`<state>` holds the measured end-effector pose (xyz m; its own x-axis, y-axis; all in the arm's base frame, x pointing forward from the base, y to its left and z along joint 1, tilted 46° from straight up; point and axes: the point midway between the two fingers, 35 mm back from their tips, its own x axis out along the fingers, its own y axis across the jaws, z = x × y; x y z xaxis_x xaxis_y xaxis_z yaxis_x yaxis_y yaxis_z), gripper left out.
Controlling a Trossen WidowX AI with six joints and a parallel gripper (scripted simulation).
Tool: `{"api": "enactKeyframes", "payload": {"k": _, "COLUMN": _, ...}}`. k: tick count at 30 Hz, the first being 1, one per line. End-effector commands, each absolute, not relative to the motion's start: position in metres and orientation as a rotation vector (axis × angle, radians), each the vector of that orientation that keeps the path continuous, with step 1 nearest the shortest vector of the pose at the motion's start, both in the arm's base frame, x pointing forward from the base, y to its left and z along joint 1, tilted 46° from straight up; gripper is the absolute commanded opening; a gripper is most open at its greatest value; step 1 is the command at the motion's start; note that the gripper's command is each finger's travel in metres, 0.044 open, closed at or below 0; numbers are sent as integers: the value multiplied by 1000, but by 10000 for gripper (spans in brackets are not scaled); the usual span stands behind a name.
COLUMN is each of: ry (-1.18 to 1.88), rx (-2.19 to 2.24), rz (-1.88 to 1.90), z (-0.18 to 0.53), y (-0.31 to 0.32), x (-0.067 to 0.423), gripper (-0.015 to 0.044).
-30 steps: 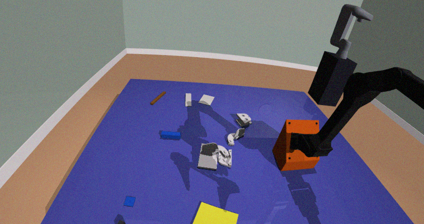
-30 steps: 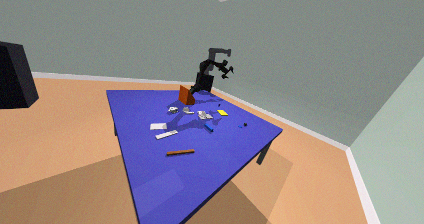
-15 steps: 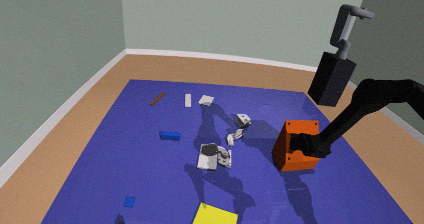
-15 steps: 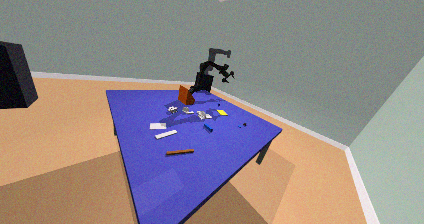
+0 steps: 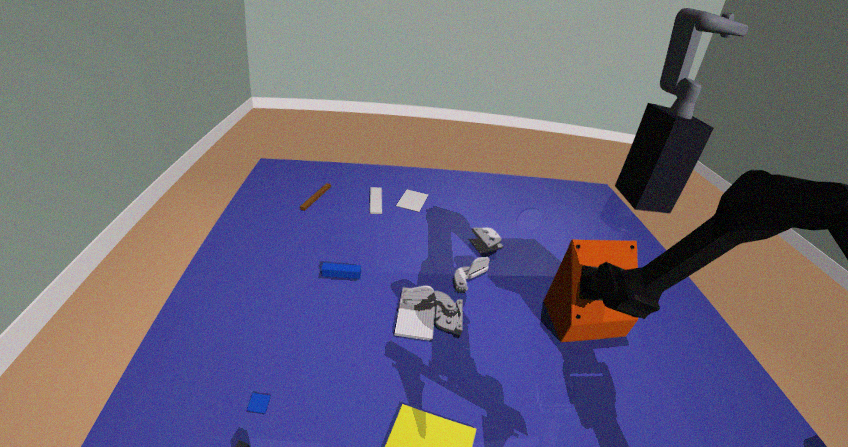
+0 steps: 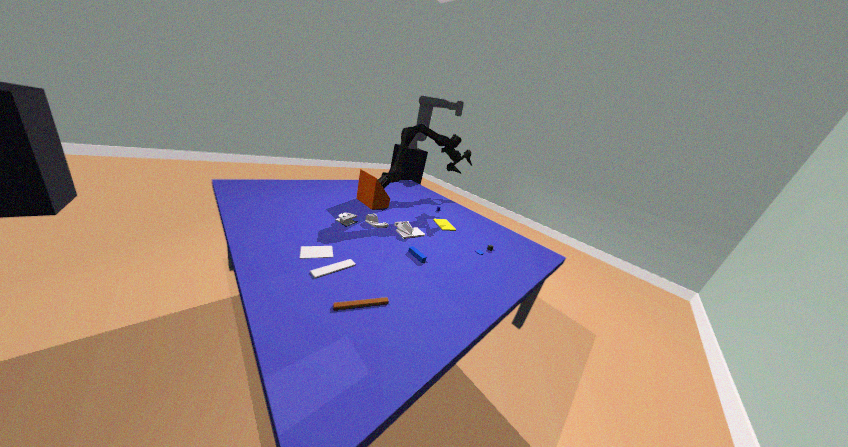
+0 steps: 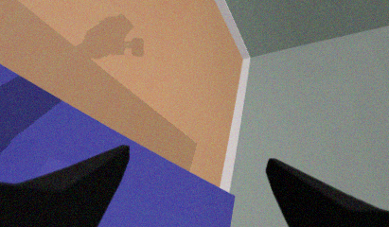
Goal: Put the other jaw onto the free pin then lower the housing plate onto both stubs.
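Showing wide-open black fingers [image 6: 465,168], with nothing between them; hanging high over the blue rectangular table [image 5: 208,335] [image 6: 309,359] [image 7: 167,203], well apart from the white parts; reaching there on a black jointed arm [image 5: 684,264] [image 6: 437,135] from an orange wedge-shaped mount [image 5: 606,252] [image 6: 368,190].

Lying loose on the table: a white curved jaw [image 5: 477,269] [image 6: 374,221], between a grey-and-white angular plate with dark holes [image 5: 487,238] [image 6: 346,218] (the housing plate, by the look of it) and a white ribbed base [image 5: 413,323] [image 6: 414,232]; touching neither. Carrying on one side of that base a group of pale curved parts, too small to tell pin from teeth; leaving the housing open, with jaw and plate both off.

Also scattered around: a blue bar [image 5: 340,270] [image 6: 417,254], near the base; a flat yellow slab [image 5: 431,427] [image 6: 443,224]; farther off, a white strip [image 5: 375,200] [image 6: 332,267], just beside a thin white square [image 5: 412,200] [image 6: 315,251]; a brown rod [image 5: 315,197] [image 6: 360,304], past the strip.
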<state>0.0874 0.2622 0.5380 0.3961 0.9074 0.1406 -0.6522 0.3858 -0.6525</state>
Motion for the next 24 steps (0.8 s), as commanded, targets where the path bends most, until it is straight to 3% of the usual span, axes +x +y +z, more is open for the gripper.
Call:
{"api": "enactKeyframes", "payload": {"k": 1, "ry": -482, "rx": -558, "rz": 1055, "z": 527, "y": 271, "x": 98, "gripper": 440}}
{"api": "enactKeyframes", "payload": {"k": 24, "ry": -195, "rx": -569, "rz": 957, "z": 466, "y": 281, "x": 170, "gripper": 440}}
